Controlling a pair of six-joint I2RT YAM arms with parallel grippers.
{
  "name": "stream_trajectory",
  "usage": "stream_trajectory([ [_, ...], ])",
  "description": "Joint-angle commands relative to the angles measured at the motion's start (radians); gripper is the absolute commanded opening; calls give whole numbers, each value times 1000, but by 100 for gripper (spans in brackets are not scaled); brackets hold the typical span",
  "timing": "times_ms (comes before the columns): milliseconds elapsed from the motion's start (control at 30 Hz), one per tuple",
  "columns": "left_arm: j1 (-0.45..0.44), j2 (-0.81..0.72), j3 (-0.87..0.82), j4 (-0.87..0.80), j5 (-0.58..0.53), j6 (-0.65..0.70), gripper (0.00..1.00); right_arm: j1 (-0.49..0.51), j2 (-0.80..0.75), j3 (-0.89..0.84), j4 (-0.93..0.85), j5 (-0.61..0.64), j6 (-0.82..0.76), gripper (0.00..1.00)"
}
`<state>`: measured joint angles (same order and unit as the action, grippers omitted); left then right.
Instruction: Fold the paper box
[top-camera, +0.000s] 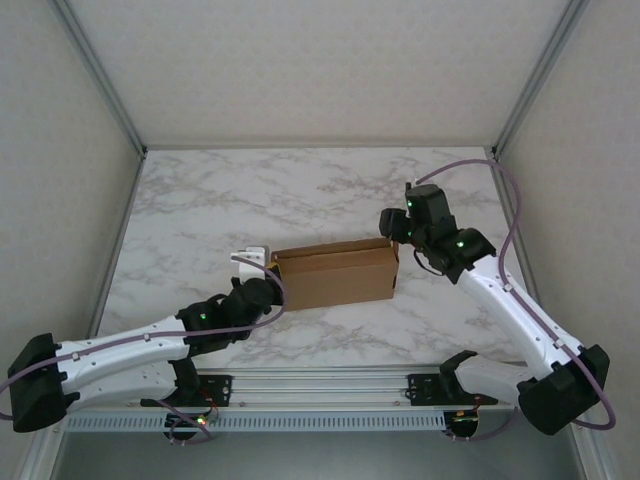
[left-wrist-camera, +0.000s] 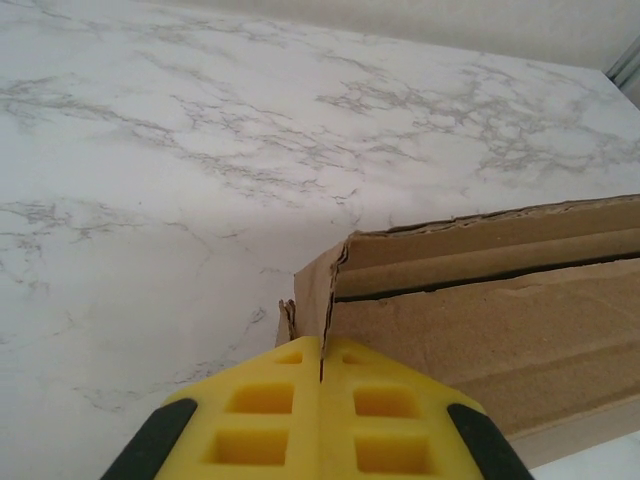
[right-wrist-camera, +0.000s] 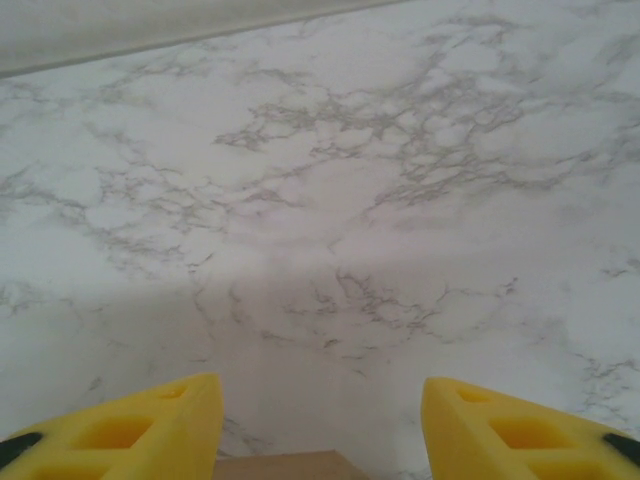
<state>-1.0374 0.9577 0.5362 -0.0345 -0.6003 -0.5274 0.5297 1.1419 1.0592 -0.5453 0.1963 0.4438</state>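
**A:** Paper box (top-camera: 335, 272), top view: mid-table (top-camera: 200, 200), mostly formed. Left gripper (top-camera: 262, 262) is at its left end, right gripper (top-camera: 396, 238) at its right end.

**B:** Left wrist?

**A:** Left gripper (left-wrist-camera: 320, 370) fingers are pressed together at the box's (left-wrist-camera: 480, 320) near corner. Can't tell if cardboard is nipped. There's a dark gap under the top flap.

**B:** Right wrist?

**A:** Right gripper (right-wrist-camera: 320, 420) fingers are apart, nothing held. A sliver of the box (right-wrist-camera: 280, 465) sits low between them.

**B:** Step?

**A:** Looks like final closing. The next move probably calls for pressing that flap down with the far end steadied.
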Motion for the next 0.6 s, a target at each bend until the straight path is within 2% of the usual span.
stream_trajectory([
  [0,-10,36,-22,-166,6,20,0,-2,-33,-78,40,-49,34,52],
  [333,-29,26,-7,-188,-9,13,1,-1,-140,-273,108,-106,56,41],
  [567,-36,-61,-14,-196,8,-17,19,-2,-171,-315,111,-106,68,37],
])
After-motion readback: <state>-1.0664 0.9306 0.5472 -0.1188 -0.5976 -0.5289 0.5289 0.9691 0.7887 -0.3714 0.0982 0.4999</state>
